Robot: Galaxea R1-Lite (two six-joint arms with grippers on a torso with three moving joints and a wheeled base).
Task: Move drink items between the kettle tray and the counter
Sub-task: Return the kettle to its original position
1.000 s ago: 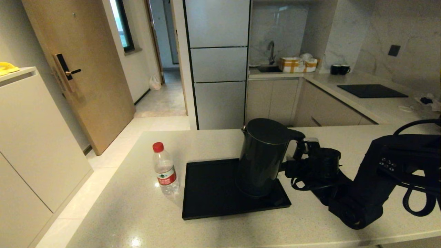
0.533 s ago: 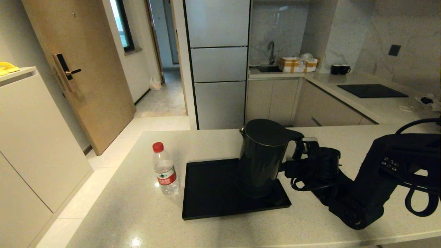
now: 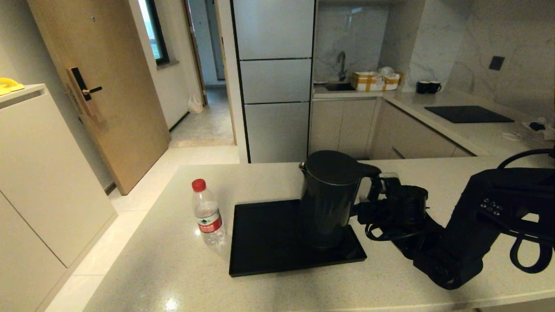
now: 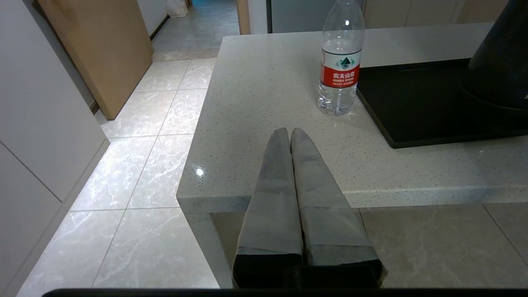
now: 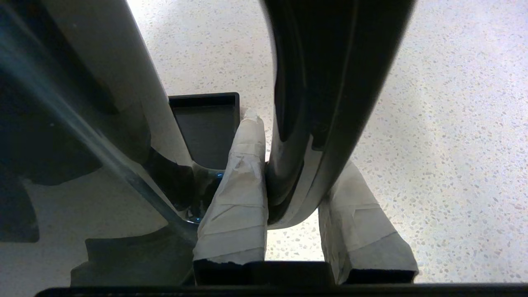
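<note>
The dark glossy kettle (image 3: 328, 199) stands upright over the right part of the black kettle tray (image 3: 264, 242) on the beige counter (image 3: 269, 180). My right gripper (image 3: 376, 187) is shut on the kettle's loop handle (image 5: 326, 103); its taped fingers (image 5: 243, 173) clamp the handle from both sides. Whether the kettle's bottom rests on the tray cannot be told. The clear water bottle (image 3: 207, 213) with a red cap stands on the counter just left of the tray. My left gripper (image 4: 290, 133) hangs shut and empty at the counter's near left corner, short of the bottle (image 4: 340, 70).
The counter ends at a left edge (image 3: 143, 225) above tiled floor. Two black mugs (image 3: 427, 87) and a black cooktop (image 3: 468, 114) sit on the far worktop. My right arm (image 3: 468, 225) and its cables lie over the counter's right side.
The kettle has shifted slightly to the left over the tray, with my right gripper still on its handle. The bottle and tray have not moved.
</note>
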